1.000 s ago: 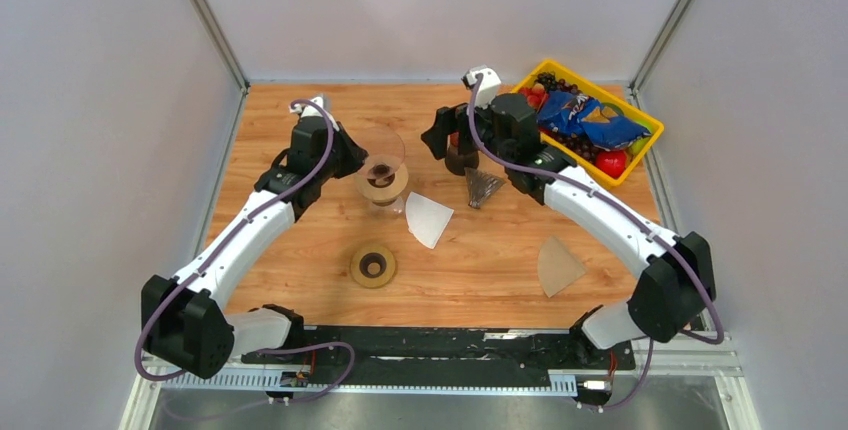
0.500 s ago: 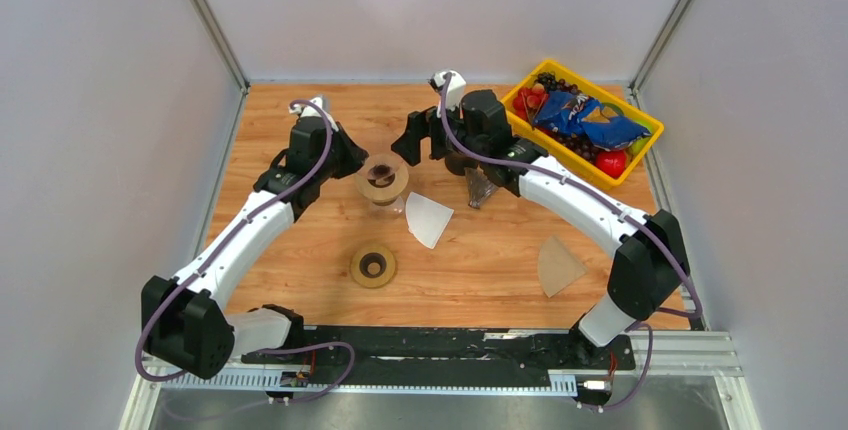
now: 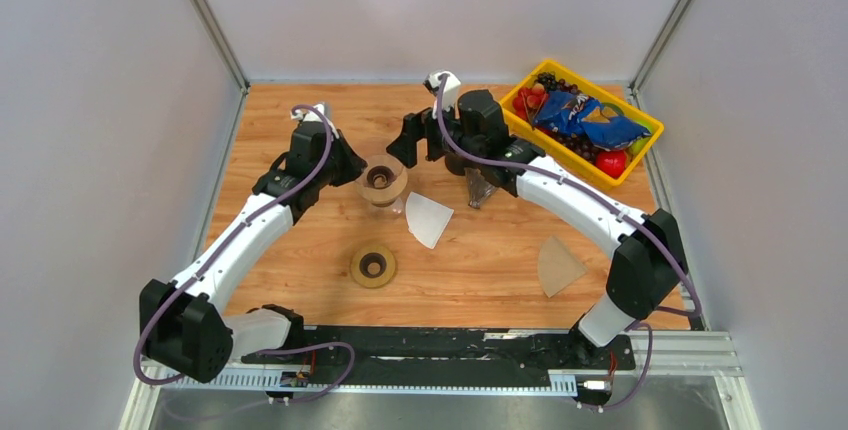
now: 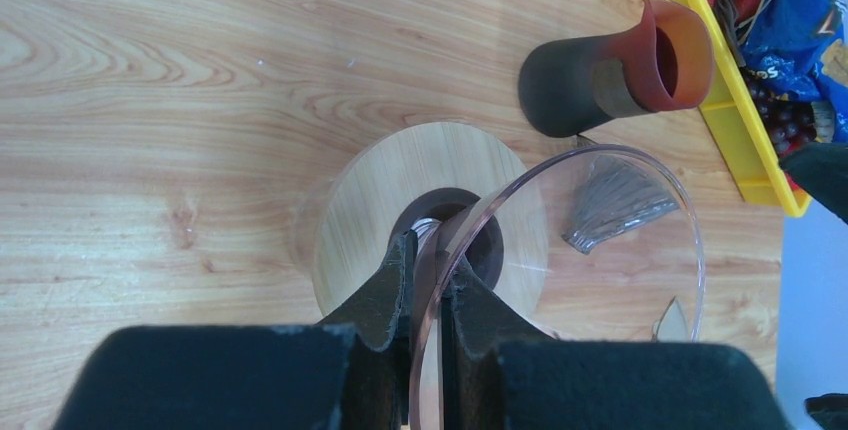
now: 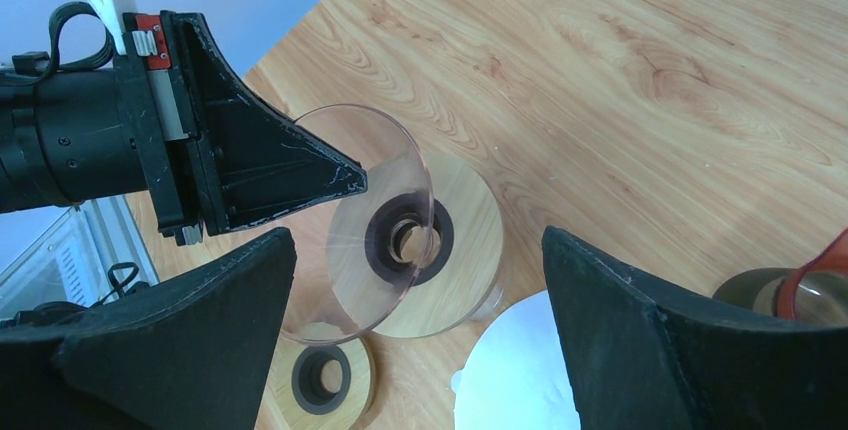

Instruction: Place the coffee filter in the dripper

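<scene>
The dripper (image 3: 382, 178) is a clear glass cone in a round wooden collar, standing left of centre. My left gripper (image 3: 350, 164) is shut on its glass rim; the left wrist view shows both fingers (image 4: 388, 295) pinching the rim of the dripper (image 4: 500, 240). A white paper filter (image 3: 428, 218) lies flat on the table just right of the dripper, and it also shows in the right wrist view (image 5: 520, 375). My right gripper (image 3: 412, 140) is open and empty, hovering just beyond the dripper (image 5: 385, 210), with its jaws wide apart (image 5: 415, 240).
A second wooden ring (image 3: 373, 267) lies nearer me. A brown filter (image 3: 558, 265) lies at the right. A grey pleated piece (image 3: 480, 188) and a dark cup (image 4: 610, 70) sit behind the white filter. A yellow basket (image 3: 640, 155) of snacks stands at the back right.
My right arm has swung left from near the basket to just beyond the dripper, jaws still open. My left gripper keeps its hold on the dripper rim.
</scene>
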